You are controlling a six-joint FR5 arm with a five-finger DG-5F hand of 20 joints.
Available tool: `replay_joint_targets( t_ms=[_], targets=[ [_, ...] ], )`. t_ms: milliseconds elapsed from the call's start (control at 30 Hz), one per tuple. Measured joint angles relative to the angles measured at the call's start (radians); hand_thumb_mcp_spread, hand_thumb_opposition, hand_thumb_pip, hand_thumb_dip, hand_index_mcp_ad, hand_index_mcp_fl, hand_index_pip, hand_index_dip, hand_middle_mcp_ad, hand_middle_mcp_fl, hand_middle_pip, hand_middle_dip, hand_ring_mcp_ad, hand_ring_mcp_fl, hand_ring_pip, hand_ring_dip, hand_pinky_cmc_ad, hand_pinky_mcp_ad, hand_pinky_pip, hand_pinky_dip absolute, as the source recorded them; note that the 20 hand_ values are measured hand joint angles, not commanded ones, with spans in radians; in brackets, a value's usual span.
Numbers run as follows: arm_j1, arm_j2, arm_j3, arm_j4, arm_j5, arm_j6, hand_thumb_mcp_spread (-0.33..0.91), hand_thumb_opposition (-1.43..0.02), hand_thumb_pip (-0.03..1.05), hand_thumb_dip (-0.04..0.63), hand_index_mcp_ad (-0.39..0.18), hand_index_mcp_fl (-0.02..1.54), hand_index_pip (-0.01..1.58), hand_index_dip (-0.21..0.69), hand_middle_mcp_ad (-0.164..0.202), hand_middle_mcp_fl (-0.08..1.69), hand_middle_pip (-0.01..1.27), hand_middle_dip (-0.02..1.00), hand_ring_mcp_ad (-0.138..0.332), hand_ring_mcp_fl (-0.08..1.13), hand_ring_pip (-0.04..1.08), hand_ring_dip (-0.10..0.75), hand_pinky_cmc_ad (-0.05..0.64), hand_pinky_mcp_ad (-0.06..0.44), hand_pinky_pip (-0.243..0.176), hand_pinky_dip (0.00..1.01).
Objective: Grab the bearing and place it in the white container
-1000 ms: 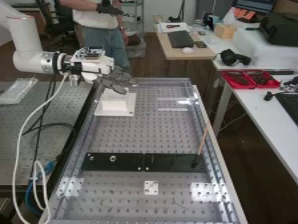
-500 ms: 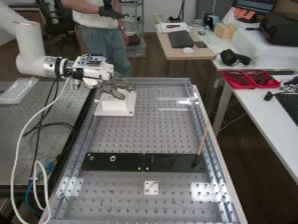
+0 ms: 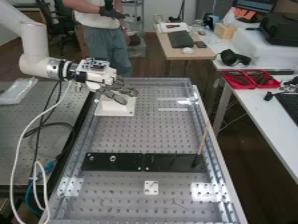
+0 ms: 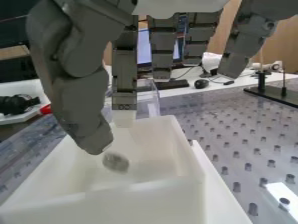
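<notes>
i have the hand (image 3: 118, 94) over the white container (image 3: 112, 107), its fingers loosely extended and the thumb apart from them. on my wrist view a blurred grey shape, apparently the bearing (image 4: 116, 162), is within the container's walls, near the thumb's tip; i can't tell whether it touches the container's floor.

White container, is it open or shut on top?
Open: the white container has no lid, and the wrist view looks right down between its walls.
</notes>
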Motion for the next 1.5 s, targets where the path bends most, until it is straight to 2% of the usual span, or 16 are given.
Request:
replay_joint_targets(
  t_ms=[67,167,400,467,667,700,833,933,1133,1333,1500],
  targets=[
    [-0.004,-0.003,0.003,-0.004,-0.003,0.002,0.48,-0.83,0.56,0.298,-0.103,0.1,1.16,0.255,0.077,0.13,0.13,0.24,0.131,0.01,0.11,0.101,0.356,0.278,0.005,0.2],
    [-0.01,-0.007,0.006,-0.005,-0.004,0.006,0.44,-0.82,0.56,0.298,-0.103,0.09,1.13,0.257,0.077,0.1,0.13,0.24,0.131,0.01,0.1,0.101,0.358,0.278,-0.028,0.25],
    [-0.037,0.027,0.01,-0.002,-0.005,-0.008,0.43,-0.8,0.6,0.298,-0.103,0.04,1.08,0.258,0.077,0.09,0.13,0.24,0.131,0.01,0.1,0.101,0.358,0.279,-0.054,0.28],
    [-0.053,0.054,0.013,-0.003,-0.004,-0.023,0.41,-0.79,0.6,0.302,-0.103,0.04,1.05,0.262,0.077,0.09,0.13,0.24,0.131,0.01,0.1,0.101,0.358,0.278,-0.061,0.28],
    [-0.139,0.148,0.043,0.001,-0.021,-0.12,0.39,-0.77,0.53,0.291,-0.101,0.09,0.8,0.248,0.077,0.09,0.13,0.24,0.131,0.01,0.1,0.101,0.358,0.278,-0.061,0.29],
    [-0.158,0.153,0.056,-0.002,-0.032,-0.136,0.39,-0.77,0.52,0.283,-0.103,0.09,0.77,0.248,0.075,0.09,0.13,0.24,0.131,0.01,0.1,0.101,0.358,0.278,-0.061,0.29],
    [-0.238,0.151,0.127,-0.029,-0.085,-0.161,0.35,-0.76,0.47,0.253,-0.101,0.12,0.4,0.248,0.077,0.1,0.14,0.24,0.131,0.01,0.11,0.101,0.358,0.279,-0.061,0.32],
    [-0.278,0.139,0.174,-0.05,-0.118,-0.167,0.35,-0.75,0.42,0.236,-0.101,0.16,0.28,0.248,0.077,0.13,0.14,0.24,0.131,0.01,0.1,0.101,0.356,0.284,-0.063,0.33],
    [-0.382,0.086,0.32,-0.103,-0.209,-0.19,0.33,-0.74,0.43,0.192,-0.101,0.17,0.18,0.216,0.077,0.14,0.14,0.24,0.134,0.01,0.11,0.101,0.367,0.304,-0.063,0.37],
    [-0.433,0.055,0.378,-0.131,-0.27,-0.218,0.33,-0.74,0.43,0.19,-0.099,0.19,0.13,0.185,0.077,0.14,0.13,0.24,0.134,0.01,0.11,0.106,0.386,0.314,-0.063,0.37],
    [-0.471,0.044,0.408,-0.171,-0.338,-0.212,0.33,-0.75,0.44,0.188,-0.101,0.2,0.12,0.171,0.077,0.19,0.14,0.24,0.131,0.01,0.11,0.11,0.386,0.314,-0.063,0.37]
  ],
)
